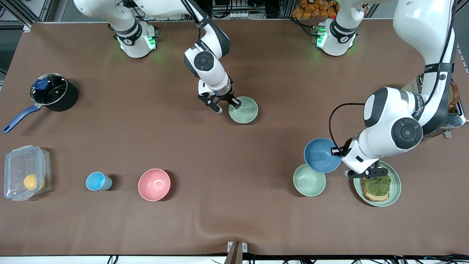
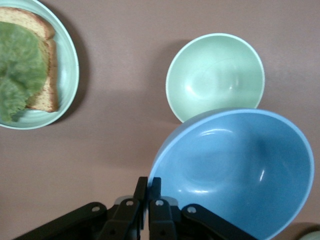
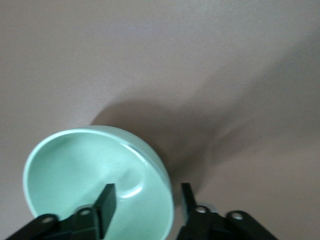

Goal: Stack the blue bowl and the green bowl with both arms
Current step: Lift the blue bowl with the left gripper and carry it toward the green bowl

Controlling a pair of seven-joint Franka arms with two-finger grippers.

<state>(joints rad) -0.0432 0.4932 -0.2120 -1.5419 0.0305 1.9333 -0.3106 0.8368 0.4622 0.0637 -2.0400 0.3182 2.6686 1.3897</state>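
Note:
My left gripper (image 1: 335,151) is shut on the rim of the blue bowl (image 1: 321,156) and holds it tilted well above the table. In the left wrist view the shut gripper (image 2: 148,187) pinches the blue bowl (image 2: 235,170). The sage-green bowl (image 1: 244,110) rests on the table near the middle. My right gripper (image 1: 229,106) is open, with one finger inside the bowl and one outside its rim. The right wrist view shows the open gripper (image 3: 146,200) astride the green bowl's (image 3: 80,170) rim.
A larger mint-green bowl (image 1: 309,180) (image 2: 215,75) sits beside the blue bowl, nearer the front camera. A green plate (image 1: 395,190) (image 2: 70,65) with toast lies under my left wrist. A pink bowl (image 1: 154,184), light-blue cup (image 1: 98,181), clear container (image 1: 25,178), pot (image 1: 53,91) and toaster (image 1: 454,110) stand elsewhere.

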